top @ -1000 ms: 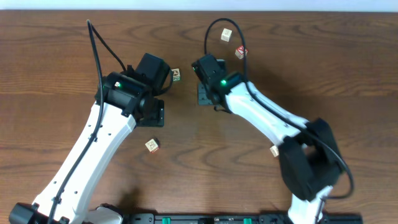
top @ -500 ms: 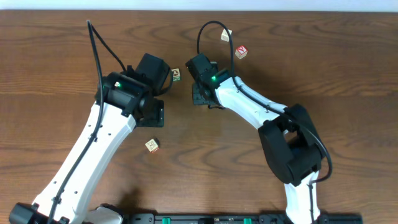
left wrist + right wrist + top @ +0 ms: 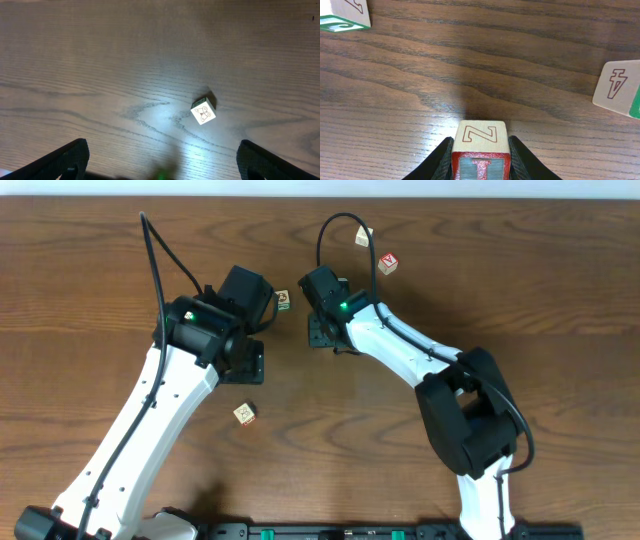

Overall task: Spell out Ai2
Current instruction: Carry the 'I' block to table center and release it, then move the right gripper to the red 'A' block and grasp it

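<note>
**Here: 1 block in hand, no letters laid out yet**

In the right wrist view we see the right gripper point(image 3: 481, 152) closed on a red-edged block point(image 3: 481, 134), held low over the table point(image 3: 470, 65). Its upper face carries a red glyph that reads as Z or a turned N. The front face shows what looks like an I. We cannot tell whether the block rests on the wood or hangs just above it.

A green-edged block point(image 3: 342, 14) lies at the upper left of that view, cropped so that its character is unreadable. A block marked 4 point(image 3: 619, 90) lies at the right. Both are apart from the held block.

The left gripper point(image 3: 162, 147) hovers with its jaws wide and empty above a small tilted block point(image 3: 203, 111), which lies between the 2 fingers but touches neither.

From overhead, 2 more blocks point(image 3: 365, 237) point(image 3: 388, 263) lie at the far edge, well apart from the rest.

We judge the task to be at an early stage. No 3 blocks stand side by side, and we find no readable A anywhere. Choosing, carrying and aligning all 3 characters appears to remain.
</note>
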`<state>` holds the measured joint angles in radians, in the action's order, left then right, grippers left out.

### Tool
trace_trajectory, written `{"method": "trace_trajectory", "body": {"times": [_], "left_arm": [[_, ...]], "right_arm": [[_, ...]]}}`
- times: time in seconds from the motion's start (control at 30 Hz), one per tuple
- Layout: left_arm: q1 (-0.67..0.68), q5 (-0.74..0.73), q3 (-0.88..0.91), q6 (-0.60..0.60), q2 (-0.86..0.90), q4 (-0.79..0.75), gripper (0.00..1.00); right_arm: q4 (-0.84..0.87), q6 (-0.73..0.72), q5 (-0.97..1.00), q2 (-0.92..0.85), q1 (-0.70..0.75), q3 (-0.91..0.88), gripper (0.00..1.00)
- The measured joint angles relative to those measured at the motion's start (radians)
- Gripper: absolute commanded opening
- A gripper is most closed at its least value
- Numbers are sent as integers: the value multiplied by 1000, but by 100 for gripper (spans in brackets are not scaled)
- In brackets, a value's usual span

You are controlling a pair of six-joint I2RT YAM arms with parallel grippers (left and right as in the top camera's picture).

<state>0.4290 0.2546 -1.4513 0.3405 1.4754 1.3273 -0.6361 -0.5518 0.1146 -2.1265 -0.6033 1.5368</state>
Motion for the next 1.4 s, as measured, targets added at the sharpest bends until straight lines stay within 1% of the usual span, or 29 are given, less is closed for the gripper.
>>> {"method": "trace_trajectory", "body": {"times": [0.13, 0.4, 0.47, 0.57, 0.6, 0.7, 0.77, 0.83, 0.93, 0.97, 1.1, 1.3, 1.4], "left_arm": [[0, 0, 0, 0, 0, 0, 95], [0, 0, 0, 0, 0, 0, 95], [0, 0, 0, 0, 0, 0, 95], [0, 0, 0, 0, 0, 1, 95], [0, 0, 0, 0, 0, 2, 96], [0, 3, 0, 0, 0, 2, 96], [0, 10, 0, 0, 0, 3, 95], [0, 15, 0, 0, 0, 3, 95], [0, 16, 0, 0, 0, 3, 95], [0, 16, 0, 0, 0, 3, 95], [0, 37, 0, 0, 0, 3, 95], [0, 47, 0, 0, 0, 3, 96], [0, 49, 0, 0, 0, 3, 95]], "right_arm": [[1, 0, 13, 0, 0, 0, 38], [14, 0, 28, 0, 2, 2, 47], [7, 2, 34, -1, 5, 14, 48], [-53, 16, 45, -8, 19, 86, 50], [-94, 20, 60, -10, 26, 126, 54], [-185, 28, 111, -10, 48, 233, 73], [-212, 21, 140, -10, 69, 286, 77], [-219, -3, 156, -10, 101, 319, 77], [-216, -62, 162, -10, 160, 327, 74], [-207, -84, 156, -10, 185, 327, 74], [-130, -134, 135, -10, 275, 328, 70], [-78, -158, 124, -10, 296, 346, 70], [-69, -207, 114, -10, 299, 349, 68]]}}
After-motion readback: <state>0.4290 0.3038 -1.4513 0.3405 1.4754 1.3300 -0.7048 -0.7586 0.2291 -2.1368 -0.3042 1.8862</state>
